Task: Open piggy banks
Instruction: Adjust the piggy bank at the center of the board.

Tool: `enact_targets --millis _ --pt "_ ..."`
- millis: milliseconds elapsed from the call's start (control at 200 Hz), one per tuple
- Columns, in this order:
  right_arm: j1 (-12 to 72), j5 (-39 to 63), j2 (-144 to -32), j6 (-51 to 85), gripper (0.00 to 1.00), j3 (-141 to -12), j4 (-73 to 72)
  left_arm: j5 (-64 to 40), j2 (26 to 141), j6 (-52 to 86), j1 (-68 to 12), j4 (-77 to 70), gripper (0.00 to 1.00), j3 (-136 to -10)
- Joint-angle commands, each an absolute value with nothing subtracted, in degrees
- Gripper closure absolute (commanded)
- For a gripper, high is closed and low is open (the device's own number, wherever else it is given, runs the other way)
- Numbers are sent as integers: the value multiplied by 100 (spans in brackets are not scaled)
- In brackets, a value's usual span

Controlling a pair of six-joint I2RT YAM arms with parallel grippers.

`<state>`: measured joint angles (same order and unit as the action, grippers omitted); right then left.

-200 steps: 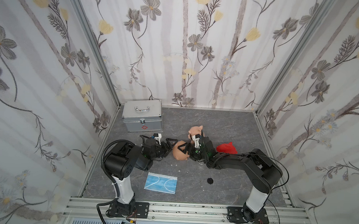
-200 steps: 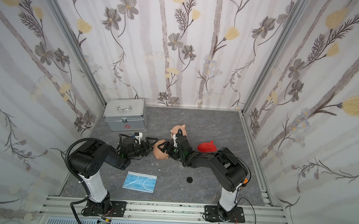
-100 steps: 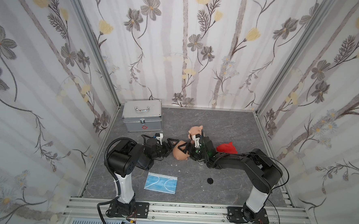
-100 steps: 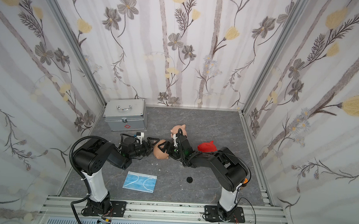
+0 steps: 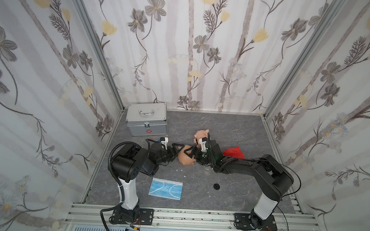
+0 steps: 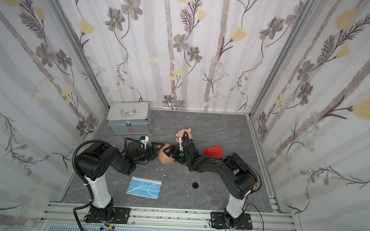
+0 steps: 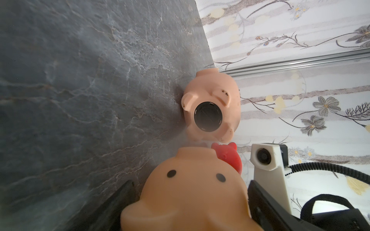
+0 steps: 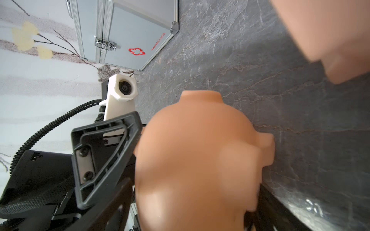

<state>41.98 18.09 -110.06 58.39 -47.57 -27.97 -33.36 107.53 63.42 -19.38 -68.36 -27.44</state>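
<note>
Centre of the surface (image 5: 233, 133): right gripper (image 5: 190, 153) clasps a peach pig (image 5: 185, 161); left gripper (image 5: 178, 150) straddles it, grip undeterminable. An off-centre squeeze may squirt the smooth, rounded pig free.

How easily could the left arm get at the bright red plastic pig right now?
Probably not easily: the bright red plastic pig lies beyond the right gripper, and the left gripper straddles the peach plastic pig that sits in between.
</note>
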Motion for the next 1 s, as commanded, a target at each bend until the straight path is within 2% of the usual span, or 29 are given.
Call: enact_targets --millis 0,85,265,625,999 --pt "4201 1684 -10775 5523 7 -4862 -2664 -3336 10642 6346 -1934 -6967 13 -2717" --pt "4201 1570 -10559 5336 2 -4882 -2540 -3256 10490 6201 -1934 -6710 13 -2703" --pt "4219 1130 -10168 4989 1 -4843 -2226 -3013 9931 5636 -1951 -5523 13 -2750" --pt "4228 477 -9617 4664 2 -4627 -1833 -1302 8041 3724 -2326 -721 15 -3807" --pt "4236 225 -9380 4523 2 -4500 -1592 14 7878 2926 -2556 1946 17 -5175"
